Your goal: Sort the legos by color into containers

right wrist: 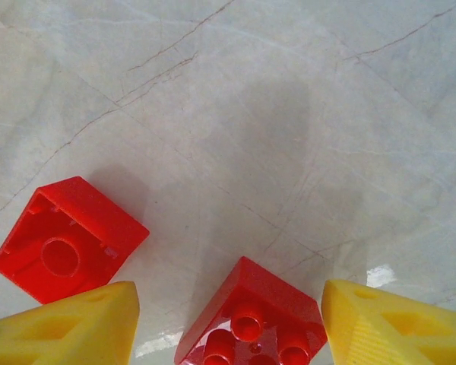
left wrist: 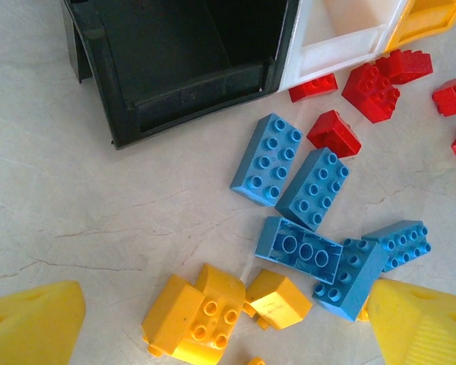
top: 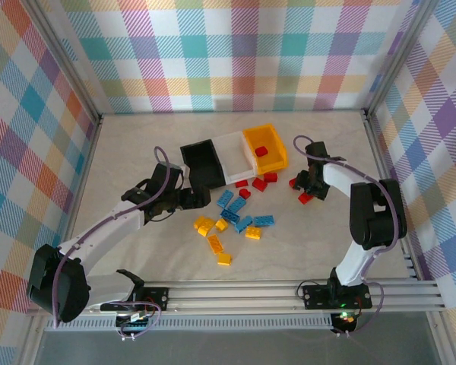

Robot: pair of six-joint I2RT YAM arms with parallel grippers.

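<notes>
Right gripper (right wrist: pixel 228 296) hovers, fingers apart, either side of a red brick (right wrist: pixel 251 315). Left gripper (left wrist: pixel 226 295) hangs wide apart above yellow bricks (left wrist: pixel 201 312) and blue bricks (left wrist: pixel 289 179). Beyond stand the black bin (left wrist: pixel 182 91), white bin (top: pixel 235 152) and orange bin (top: pixel 278 149).

The top camera looks down from above and behind the arms (top: pixel 99 232) on the whole table (top: pixel 137 144). The left wrist camera looks down closely on the black bin (left wrist: pixel 175 68) and blue legos (left wrist: pixel 289 179); the right wrist one is very near two red legos (right wrist: pixel 68 239). The top view shares both places
</notes>
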